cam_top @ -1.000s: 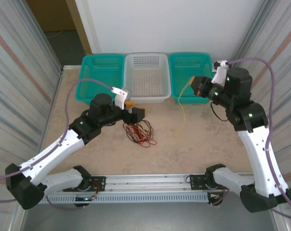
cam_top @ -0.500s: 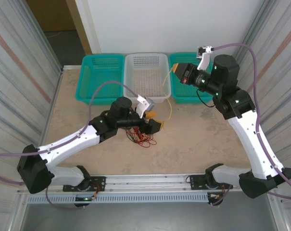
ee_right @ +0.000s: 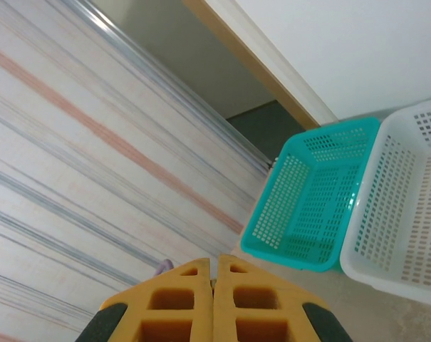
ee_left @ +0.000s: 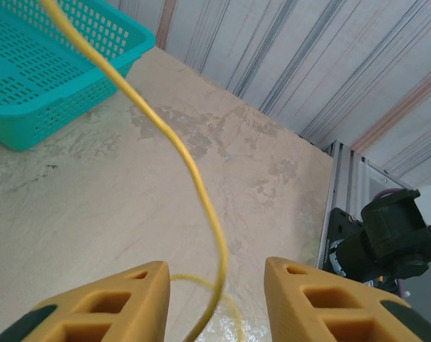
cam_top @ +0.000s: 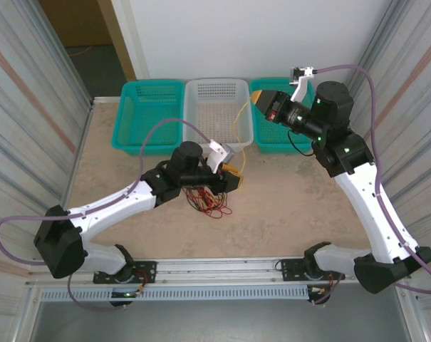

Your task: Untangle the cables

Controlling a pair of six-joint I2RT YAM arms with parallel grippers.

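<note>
Overhead view of a two-arm robot at a beige table (cam_top: 293, 206), with three mesh baskets (cam_top: 219, 114) in a row along the far edge: teal, white, teal. The cables are in two places. A loose knot of red and black cables (cam_top: 209, 199) lies near the middle of the table, just beside the left arm's wrist. One yellow cable (cam_top: 236, 134) rises from next to that knot in a slack curve, passing the white basket's right side in this view, up to the right gripper (cam_top: 261, 100), which is raised above the far baskets. In the right wrist view its orange fingers (ee_right: 179, 303) are pressed flat together, and from above the yellow cable appears pinched at their tips (the pinch itself is too small to make out). The left gripper (cam_top: 231, 178) is held well above the table near the knot. Its wrist view shows two fingers (ee_left: 108, 303) parted, with the yellow cable running down through the gap and touching neither. The cables look light, thin and limp, so they would likely sag, snag on one another and slip through a loose pinch. A sensible place to take hold seems to be low on the yellow strand, which already hangs free of the knot. With the fingers square across it there, the grip should hold the loose strand rather than drag the red and black bundle along.
</note>
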